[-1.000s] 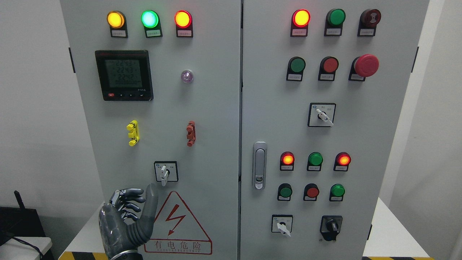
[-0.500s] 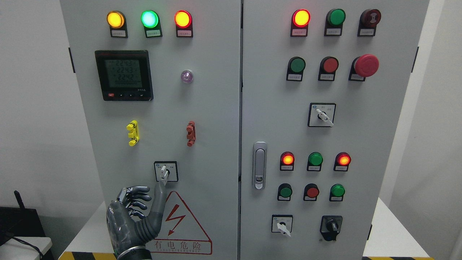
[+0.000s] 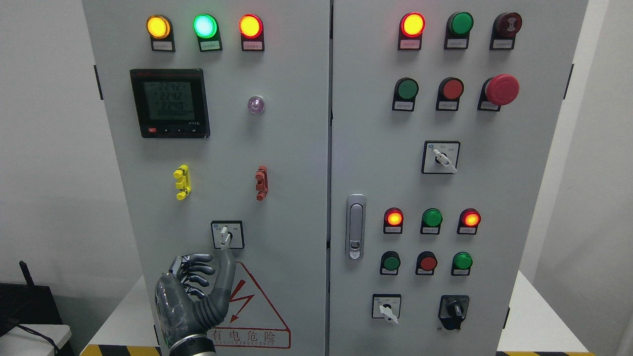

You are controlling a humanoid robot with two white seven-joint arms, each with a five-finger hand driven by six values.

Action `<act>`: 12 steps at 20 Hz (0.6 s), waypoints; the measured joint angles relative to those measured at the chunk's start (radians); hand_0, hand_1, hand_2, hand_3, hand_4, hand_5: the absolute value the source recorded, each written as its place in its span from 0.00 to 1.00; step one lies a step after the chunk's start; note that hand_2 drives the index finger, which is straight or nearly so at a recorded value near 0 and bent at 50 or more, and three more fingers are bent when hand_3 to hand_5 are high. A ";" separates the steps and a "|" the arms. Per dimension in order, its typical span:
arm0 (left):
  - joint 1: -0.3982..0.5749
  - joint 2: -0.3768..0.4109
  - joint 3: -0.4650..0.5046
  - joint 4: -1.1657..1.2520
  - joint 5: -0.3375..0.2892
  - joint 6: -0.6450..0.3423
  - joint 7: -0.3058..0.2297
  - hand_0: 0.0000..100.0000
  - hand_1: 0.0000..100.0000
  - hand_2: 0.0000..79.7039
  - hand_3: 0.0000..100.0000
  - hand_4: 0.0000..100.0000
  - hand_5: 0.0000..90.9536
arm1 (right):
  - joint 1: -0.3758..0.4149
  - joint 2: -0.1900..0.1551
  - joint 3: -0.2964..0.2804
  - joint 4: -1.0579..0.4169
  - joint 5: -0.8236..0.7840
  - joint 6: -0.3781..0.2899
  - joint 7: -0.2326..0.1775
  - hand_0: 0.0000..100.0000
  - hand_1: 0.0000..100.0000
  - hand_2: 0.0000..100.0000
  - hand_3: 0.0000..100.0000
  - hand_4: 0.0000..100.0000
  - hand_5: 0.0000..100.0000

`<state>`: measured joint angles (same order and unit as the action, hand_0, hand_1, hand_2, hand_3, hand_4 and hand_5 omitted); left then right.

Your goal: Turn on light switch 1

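Observation:
The rotary selector switch [image 3: 227, 235] sits low on the grey cabinet's left door [image 3: 287, 163], in a black-framed plate, with its white lever pointing down and slightly left. My left hand [image 3: 207, 277] rises from the bottom edge just below it. Its thumb [image 3: 226, 269] points straight up, and the tip meets the lower end of the lever. The other fingers [image 3: 195, 269] are curled sideways toward the panel and hold nothing. The right arm is out of view.
A red warning triangle [image 3: 247, 306] lies beside the hand. Above are a digital meter [image 3: 169, 103], yellow [image 3: 182, 182] and red [image 3: 261, 183] clips, and lit lamps. The right door carries a handle [image 3: 355, 226], push buttons, an emergency stop [image 3: 501, 89] and three more selectors.
My left hand has slid to the right along the panel. Its thumb tip has come from left of the switch to just under the lever.

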<state>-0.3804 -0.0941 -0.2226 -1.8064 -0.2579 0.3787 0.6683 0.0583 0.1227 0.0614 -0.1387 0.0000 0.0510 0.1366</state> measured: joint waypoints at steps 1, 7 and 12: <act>-0.004 -0.001 -0.001 0.004 0.001 0.000 0.005 0.12 0.48 0.63 0.73 0.81 0.90 | 0.000 0.000 0.000 0.000 0.000 0.000 -0.001 0.12 0.39 0.00 0.00 0.00 0.00; -0.026 -0.003 -0.003 0.022 0.012 0.020 0.017 0.13 0.47 0.63 0.73 0.81 0.90 | 0.000 0.000 0.000 0.000 0.000 0.000 -0.005 0.12 0.39 0.00 0.00 0.00 0.00; -0.044 -0.004 -0.005 0.033 0.028 0.031 0.019 0.13 0.47 0.63 0.73 0.81 0.90 | 0.000 0.000 0.000 0.000 0.000 0.000 -0.001 0.12 0.39 0.00 0.00 0.00 0.00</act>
<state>-0.4244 -0.0977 -0.2276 -1.7731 -0.2301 0.4100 0.6872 0.0583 0.1227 0.0614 -0.1390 0.0000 0.0510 0.1353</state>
